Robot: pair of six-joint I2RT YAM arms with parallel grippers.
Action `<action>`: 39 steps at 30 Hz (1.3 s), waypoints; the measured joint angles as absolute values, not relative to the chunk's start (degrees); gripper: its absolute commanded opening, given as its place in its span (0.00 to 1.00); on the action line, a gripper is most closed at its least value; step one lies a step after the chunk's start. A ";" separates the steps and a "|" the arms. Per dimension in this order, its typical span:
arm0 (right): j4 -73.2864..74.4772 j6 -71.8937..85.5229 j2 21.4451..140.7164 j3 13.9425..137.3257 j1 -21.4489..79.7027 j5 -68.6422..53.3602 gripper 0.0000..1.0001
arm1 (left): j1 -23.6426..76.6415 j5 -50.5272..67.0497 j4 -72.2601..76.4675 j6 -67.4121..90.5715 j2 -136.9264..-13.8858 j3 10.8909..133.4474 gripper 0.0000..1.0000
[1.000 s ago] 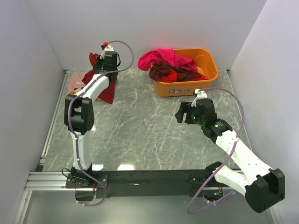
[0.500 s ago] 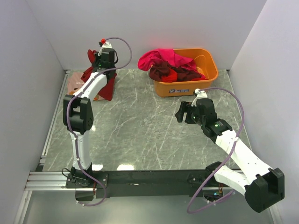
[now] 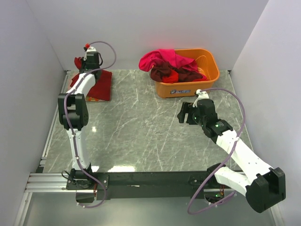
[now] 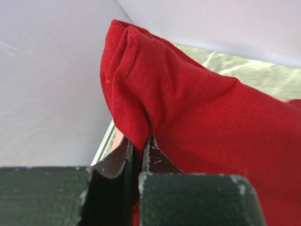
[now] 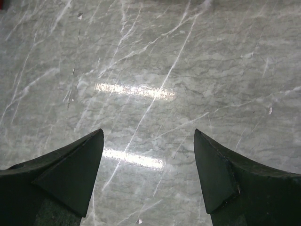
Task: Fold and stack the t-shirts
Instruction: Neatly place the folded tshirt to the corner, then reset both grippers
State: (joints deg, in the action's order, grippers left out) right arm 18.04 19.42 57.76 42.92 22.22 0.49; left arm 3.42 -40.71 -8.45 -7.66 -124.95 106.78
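Red cotton is clamped tight in the left hand (image 4: 138, 155). The two fingers are squeezed together on a bunched fold of the red tee (image 4: 202, 122), and the cloth bulges up over the tips. That hand sits raised well off to the left of the orange tub (image 3: 188, 89), about level with it. From there the tee drapes down and lies spread on the tabletop (image 3: 141, 127), roughly a rectangle, further from the tub than anything else out here. A pale sliver (image 3: 92, 99) pokes out under its near edge. It could be another shirt underneath, I honestly can't tell.

The right hand (image 5: 148, 160) has its fingers spread wide with nothing in them, hovering over bare marble just in front of the tub.

The tub itself is stuffed with a heap of tees (image 3: 169, 63), magenta, maroon and red, flopping over its left rim.

My read: it's mid-fold on the red one, pulling that gripped edge over. Next it'd need to carry the edge across, lay it flat and square, then let go without dragging the cloth along. After that the free hand is right by the tub for grabbing another. Plenty left to do, judging by that heap.
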 measured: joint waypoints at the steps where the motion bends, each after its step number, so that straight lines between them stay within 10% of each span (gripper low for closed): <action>1: 18.04 19.44 57.84 42.92 22.22 0.60 0.83 | 2.79 -40.27 -8.45 -7.64 -125.86 107.18 0.01; 7: 18.61 19.90 58.92 43.13 22.22 1.17 0.84 | 0.10 -39.68 -10.00 -6.68 -131.85 111.24 0.05; 12: 19.97 20.12 59.40 44.29 22.20 2.15 0.84 | -2.13 -38.20 -11.86 -4.36 -132.49 111.55 0.48; 13: 20.34 20.12 59.55 44.86 22.20 2.24 0.84 | -2.61 -38.28 -11.84 -3.92 -132.49 111.55 0.99; 29: 21.32 21.85 55.51 45.98 22.09 3.44 0.84 | -5.10 -27.53 -23.59 19.44 -116.22 110.76 0.99; 39: 18.44 23.38 47.81 40.51 22.06 3.25 0.86 | 10.66 -19.09 -14.94 36.29 -80.86 73.38 0.99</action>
State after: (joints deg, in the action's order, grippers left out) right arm 18.44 23.38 47.81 40.51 22.06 3.25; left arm 10.66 -19.09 -14.94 36.29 -80.86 73.38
